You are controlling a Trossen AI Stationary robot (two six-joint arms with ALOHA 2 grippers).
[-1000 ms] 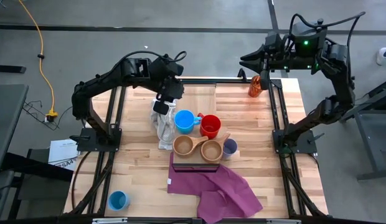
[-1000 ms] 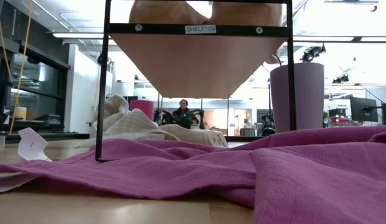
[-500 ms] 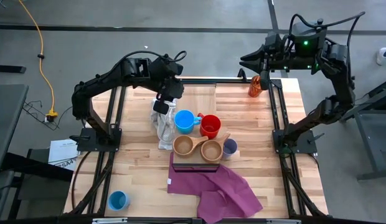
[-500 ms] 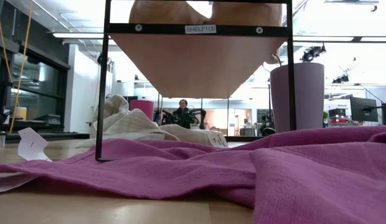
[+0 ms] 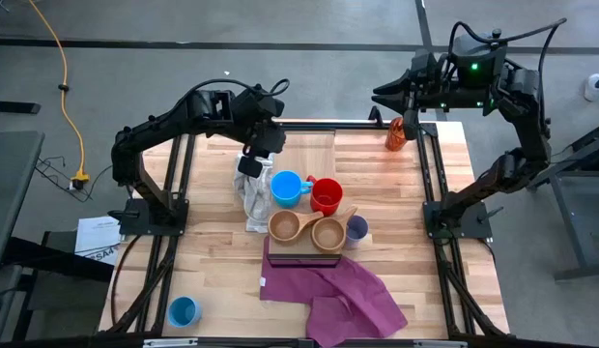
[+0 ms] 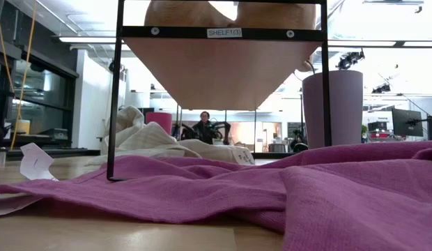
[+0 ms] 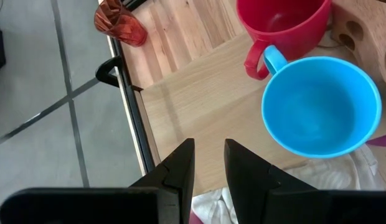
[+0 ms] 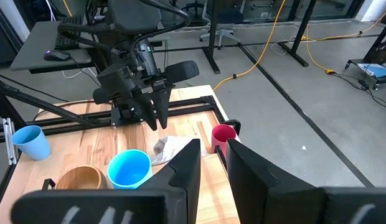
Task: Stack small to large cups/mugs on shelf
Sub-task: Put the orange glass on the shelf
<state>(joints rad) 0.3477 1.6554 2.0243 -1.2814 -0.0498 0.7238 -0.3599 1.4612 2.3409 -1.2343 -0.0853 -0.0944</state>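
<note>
On the pale butcher-block wooden table [image 5: 213, 280], a long light-wood shelf plank with a dark metal frame [image 5: 309, 184] runs from the table's centre toward twelve o'clock, and the cups cluster at its near end. A sky-blue handled mug [image 5: 286, 188] stands just beside a red handled mug [image 5: 327, 196] at its three o'clock; the left wrist view shows their handles touching. Toward six o'clock of these stand two tan wooden cups with handles, the left tan cup [image 5: 284, 226] and the right tan cup [image 5: 328, 234] side by side, with a lavender tumbler [image 5: 356, 229] just at three o'clock of the right one. A crumpled cream cloth [image 5: 249, 198] lies at nine o'clock of the blue mug, and a rumpled purple cloth [image 5: 338, 290] spreads from the tan cups toward five o'clock. A second blue mug [image 5: 184, 311] stands well apart at the table's seven-o'clock corner, and an orange-red translucent tumbler [image 5: 395, 132] sits at the one-o'clock corner. The left gripper [image 5: 249, 166] hovers over the cream cloth, just at ten o'clock of the sky-blue mug, its two dark fingers [image 7: 180, 167] slightly apart with nothing between them. The right gripper [image 8: 207, 155] waits raised over the one-o'clock corner near the orange-red tumbler, its fingers likewise a little apart and empty.
</note>
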